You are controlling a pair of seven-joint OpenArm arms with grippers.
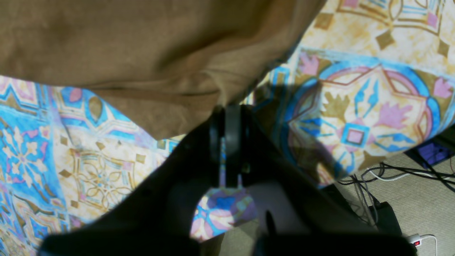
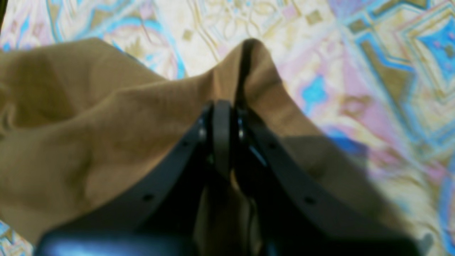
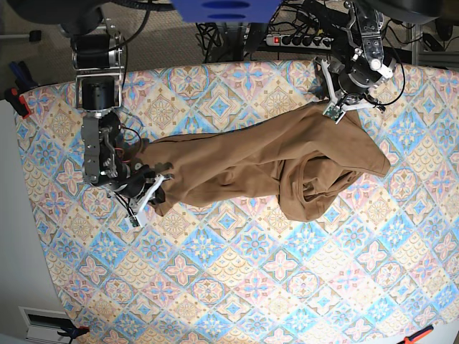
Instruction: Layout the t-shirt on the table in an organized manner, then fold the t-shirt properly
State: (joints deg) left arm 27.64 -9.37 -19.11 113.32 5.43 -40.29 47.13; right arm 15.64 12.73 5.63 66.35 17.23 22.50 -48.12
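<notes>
The tan-brown t-shirt (image 3: pixel 265 158) lies crumpled and stretched across the far half of the patterned table (image 3: pixel 215 287), bunched in folds toward the right. My left gripper (image 3: pixel 336 109) is at the shirt's far right corner, shut on the t-shirt's edge (image 1: pixel 142 53); the wrist view shows the left gripper (image 1: pixel 227 113) with its jaws pressed together on the fabric. My right gripper (image 3: pixel 159 182) is at the shirt's left end. Up close, the right gripper (image 2: pixel 222 110) is shut on a raised fold of the t-shirt (image 2: pixel 89 124). Collar and tag are hidden.
A power strip (image 3: pixel 301 41) and tangled cables (image 1: pixel 391 174) lie on the floor (image 1: pixel 408 199) beyond the table's far edge, close to the left gripper. An orange clamp (image 3: pixel 419 335) sits at the near right corner. Patterned cloth (image 2: pixel 355 71) surrounds the shirt.
</notes>
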